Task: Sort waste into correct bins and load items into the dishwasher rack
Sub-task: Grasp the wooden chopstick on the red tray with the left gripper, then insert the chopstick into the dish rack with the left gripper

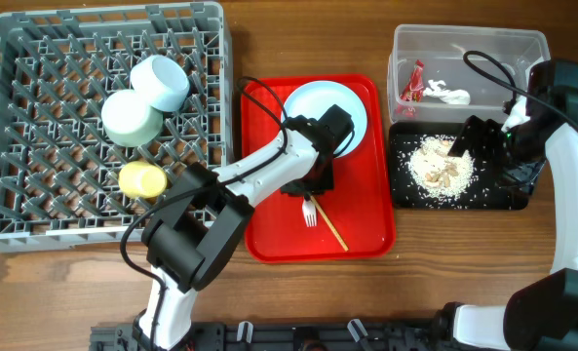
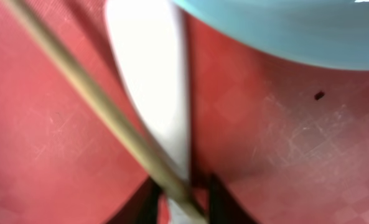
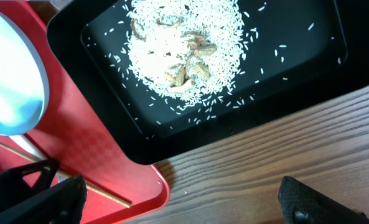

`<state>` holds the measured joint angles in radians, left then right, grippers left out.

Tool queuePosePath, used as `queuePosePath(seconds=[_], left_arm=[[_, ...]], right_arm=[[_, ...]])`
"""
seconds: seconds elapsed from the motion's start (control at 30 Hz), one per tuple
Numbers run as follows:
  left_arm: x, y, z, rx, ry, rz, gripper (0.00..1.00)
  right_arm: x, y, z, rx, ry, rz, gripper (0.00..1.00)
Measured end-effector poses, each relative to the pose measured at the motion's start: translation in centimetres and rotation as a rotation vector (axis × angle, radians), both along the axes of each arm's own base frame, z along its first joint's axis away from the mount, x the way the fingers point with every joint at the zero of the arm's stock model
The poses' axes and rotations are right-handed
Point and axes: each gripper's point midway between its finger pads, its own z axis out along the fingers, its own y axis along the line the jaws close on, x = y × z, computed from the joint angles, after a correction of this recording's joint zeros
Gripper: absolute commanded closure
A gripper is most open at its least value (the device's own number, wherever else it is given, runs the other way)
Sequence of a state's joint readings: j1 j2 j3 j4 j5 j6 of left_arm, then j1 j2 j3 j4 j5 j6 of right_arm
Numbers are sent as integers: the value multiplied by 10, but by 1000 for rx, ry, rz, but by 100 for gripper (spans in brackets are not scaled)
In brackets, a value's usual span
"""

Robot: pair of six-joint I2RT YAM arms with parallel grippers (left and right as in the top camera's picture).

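My left gripper (image 1: 317,183) is down on the red tray (image 1: 269,224), its fingers (image 2: 185,202) nearly closed around the white fork handle (image 2: 153,81) and a wooden chopstick (image 2: 91,93) that crosses it. The fork (image 1: 310,211) and chopstick (image 1: 333,232) lie below the pale-blue plate (image 1: 320,105). My right gripper (image 1: 481,136) is open and empty (image 3: 184,202), by the black tray (image 1: 508,195) that holds rice and beige scraps (image 1: 443,166). The clear tub (image 1: 522,44) holds the red wrapper (image 1: 412,83) and white tissue (image 1: 448,95).
The grey rack (image 1: 35,205) at the left holds a pale-blue bowl (image 1: 162,81), a pale-green bowl (image 1: 131,118) and a yellow cup (image 1: 140,179). Bare wood shows in front of the black tray (image 3: 284,149). The right arm's cable loops over the tub.
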<state>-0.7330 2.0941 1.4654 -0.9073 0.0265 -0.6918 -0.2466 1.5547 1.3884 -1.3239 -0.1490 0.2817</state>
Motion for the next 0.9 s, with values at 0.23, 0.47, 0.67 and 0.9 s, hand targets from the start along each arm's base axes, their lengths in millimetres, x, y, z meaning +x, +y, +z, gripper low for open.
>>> queuePosePath(seconds=[0.23,0.47,0.67,0.9], left_arm=[[-3,3,0,11,13,2,94],[-3,2,7,7,14,3,96],[-3,12,5,18,43,26,96],[7,30,10,13,51,79,96]], right_arm=[[0,0,0,0,0,0,0],[-1,0,0,1,3,0,0],[-1,0,0,1,4,0,0],[-1,0,0,1,4,0,0]])
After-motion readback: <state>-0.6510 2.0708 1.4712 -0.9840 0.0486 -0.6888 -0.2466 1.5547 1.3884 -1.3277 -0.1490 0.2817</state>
